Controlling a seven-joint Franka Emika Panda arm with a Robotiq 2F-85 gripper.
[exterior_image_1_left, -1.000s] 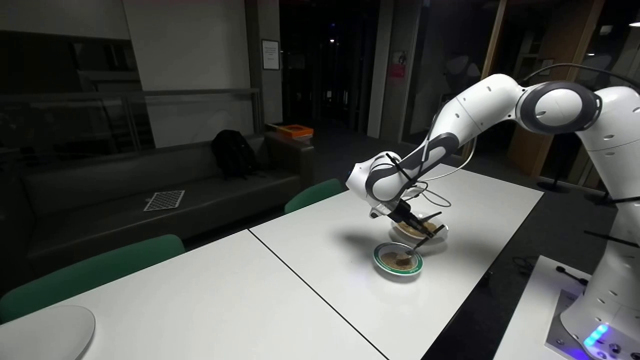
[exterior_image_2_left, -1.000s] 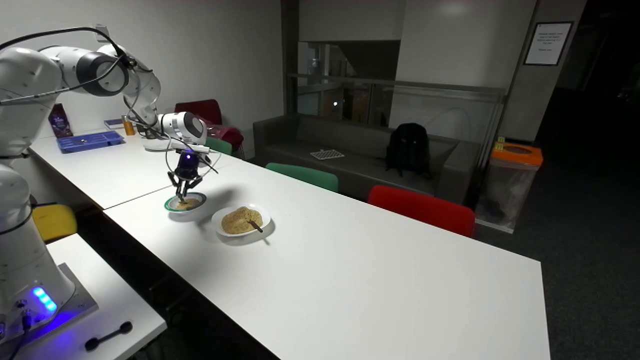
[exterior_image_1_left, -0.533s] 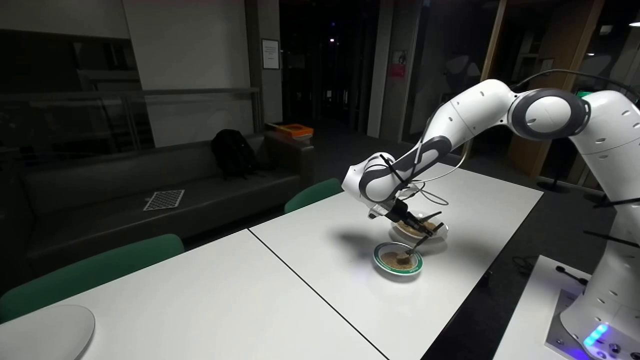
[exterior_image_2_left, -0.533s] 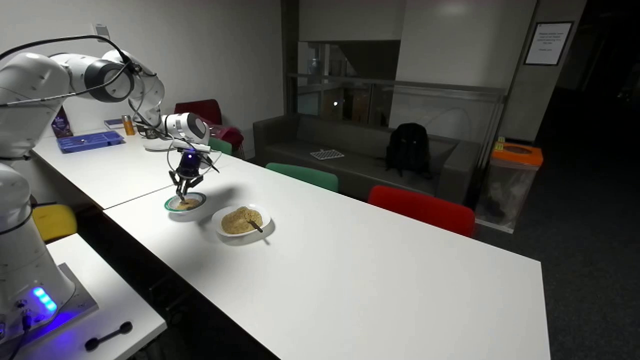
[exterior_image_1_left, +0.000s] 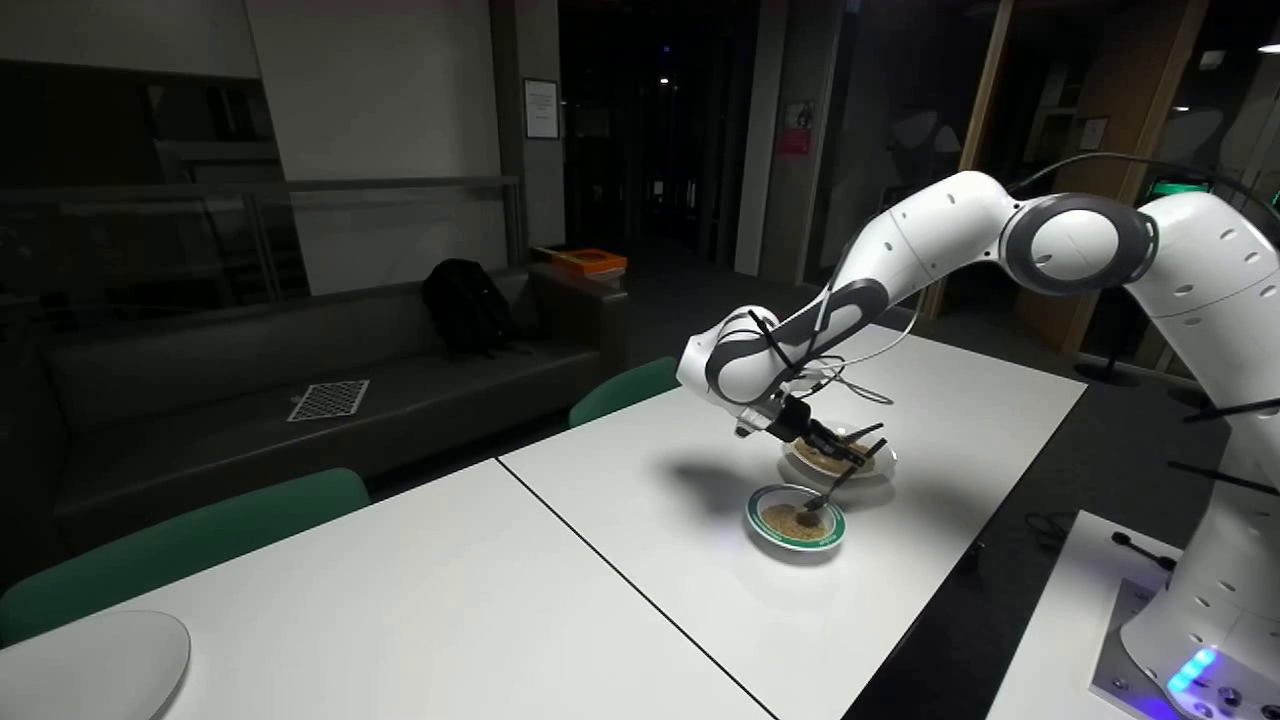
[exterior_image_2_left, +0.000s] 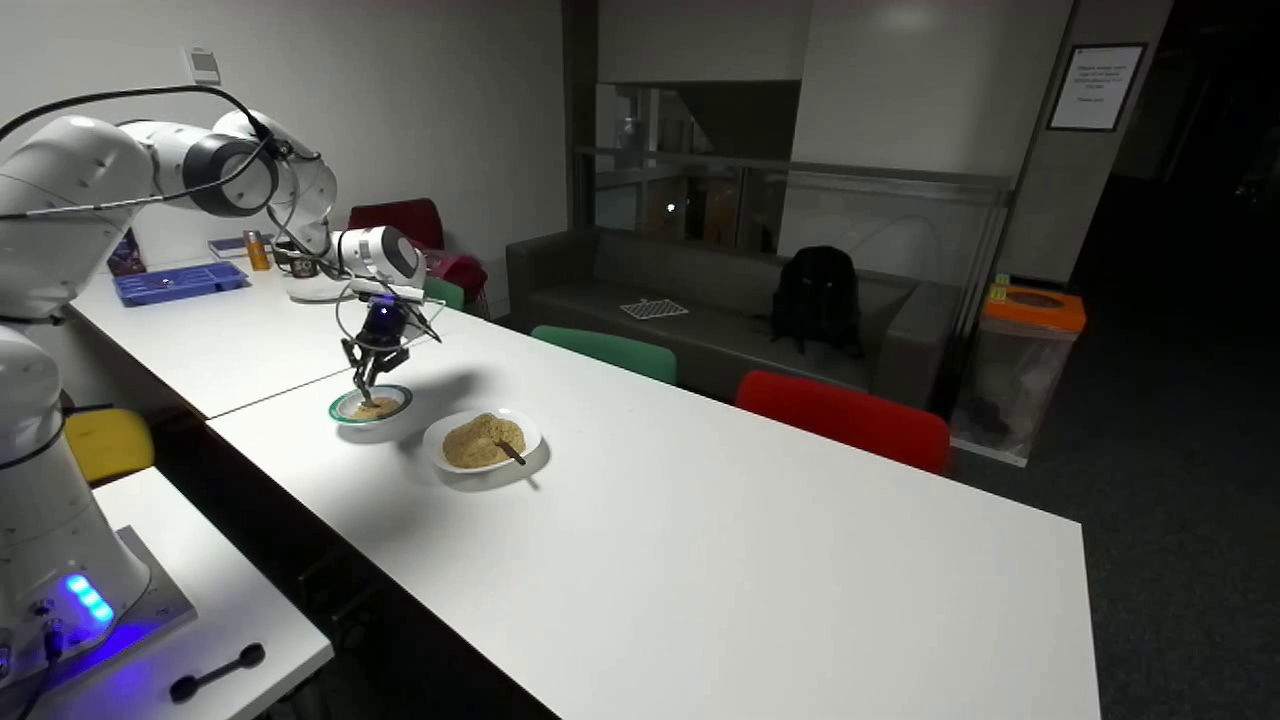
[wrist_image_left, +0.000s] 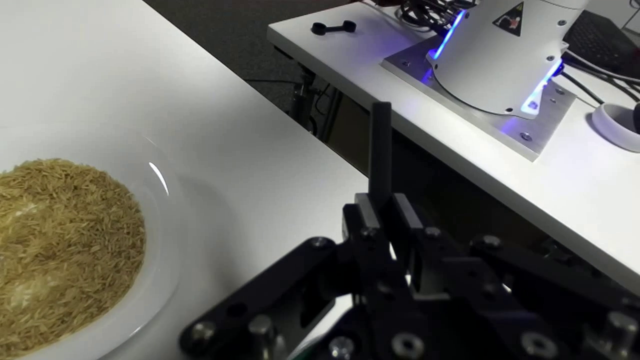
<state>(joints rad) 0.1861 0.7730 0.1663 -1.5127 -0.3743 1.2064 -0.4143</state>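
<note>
My gripper (exterior_image_1_left: 853, 457) is shut on the dark handle of a spoon (exterior_image_1_left: 838, 484). In the wrist view the handle (wrist_image_left: 380, 145) stands up between the fingertips (wrist_image_left: 386, 207). The spoon's head points down into a small green-rimmed bowl (exterior_image_1_left: 832, 536) with brown grain in it. Whether the head touches the grain I cannot tell. The green-rimmed bowl also shows in an exterior view (exterior_image_2_left: 337, 412), below the gripper (exterior_image_2_left: 366, 376). Beside it stands a larger white bowl (exterior_image_2_left: 438, 452) heaped with brown grain, with a dark-handled utensil (exterior_image_2_left: 511, 453) in it. The wrist view shows this white bowl (wrist_image_left: 167, 235) at the left.
Both bowls stand on a long white table (exterior_image_2_left: 750, 560). A white plate (exterior_image_1_left: 95, 660), a blue tray (exterior_image_2_left: 180, 284) and an orange bottle (exterior_image_2_left: 257, 251) are on its far part. Green chairs (exterior_image_2_left: 605, 353) and a red chair (exterior_image_2_left: 845, 418) line one side. A dark gap separates the robot's base table (wrist_image_left: 345, 55).
The arm's upper links have lowered and shifted slightly toward the table. The spoon has turned: its handle is steeper, and its head, lighter before, now looks dark. The bowls have not moved.
</note>
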